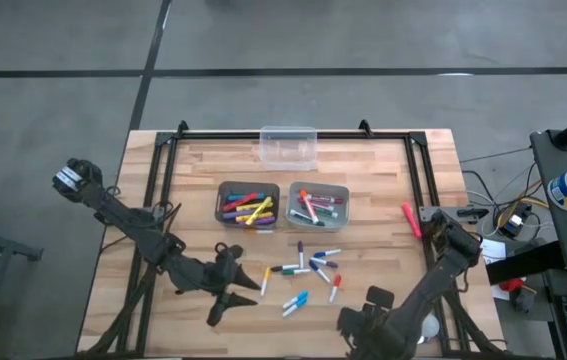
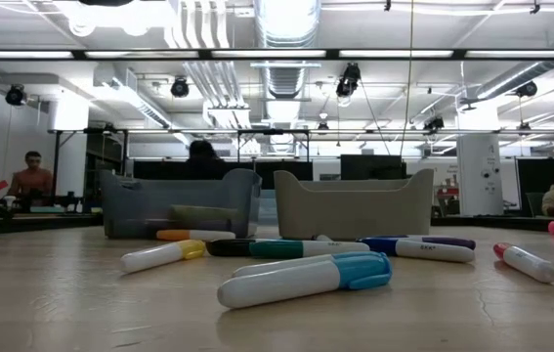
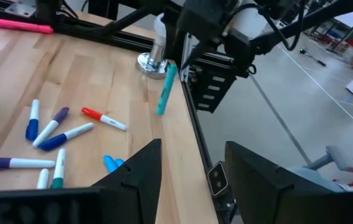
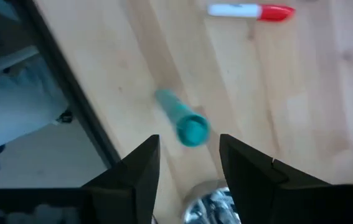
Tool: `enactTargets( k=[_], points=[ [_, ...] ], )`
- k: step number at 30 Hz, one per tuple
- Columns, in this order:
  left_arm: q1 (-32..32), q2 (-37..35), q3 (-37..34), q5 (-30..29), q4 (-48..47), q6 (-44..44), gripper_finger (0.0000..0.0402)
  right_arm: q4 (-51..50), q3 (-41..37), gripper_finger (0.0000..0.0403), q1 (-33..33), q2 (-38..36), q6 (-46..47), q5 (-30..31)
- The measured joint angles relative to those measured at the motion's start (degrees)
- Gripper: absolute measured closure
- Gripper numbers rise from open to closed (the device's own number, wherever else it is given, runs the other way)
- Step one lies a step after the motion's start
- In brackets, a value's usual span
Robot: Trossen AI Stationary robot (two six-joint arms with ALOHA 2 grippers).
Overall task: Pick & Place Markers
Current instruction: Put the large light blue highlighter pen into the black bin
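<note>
The right hand point(image 4: 185, 171), fingers part open, hovers above a teal marker point(image 4: 181, 118) at the surface's point(image 1: 383, 200) lower-right edge; it should straddle the barrel squarely before closing.

The pale, light-brown wooden plank tabletop point(image 1: 383, 200) is framed by black rails. On it sit a grey plastic bin point(image 1: 248, 204) packed with yellow, red, blue and purple markers, a beige plastic bin point(image 1: 318, 205) holding red, green and blue ones, and a clear plastic box point(image 1: 288, 147). Loose white-barrelled markers point(image 1: 306, 272) carry purple, blue, green, yellow and red caps. A bright pink marker point(image 1: 410, 219) lies apart. A teal marker point(image 4: 183, 119) shows near a shiny silver round base with a post. Both arms are dark, with the left tool point(image 3: 188, 177) and the right tool point(image 4: 185, 168) black.
</note>
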Motion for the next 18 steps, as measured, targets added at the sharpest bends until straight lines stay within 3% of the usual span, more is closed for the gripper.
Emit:
enactTargets(
  k=[18],
  points=[
    [0.00,0.00,-0.07,-0.04,0.11,-0.06,0.0234,6.87,-7.24,0.0226,-0.04,0.00,-1.49,-1.05]
  ],
)
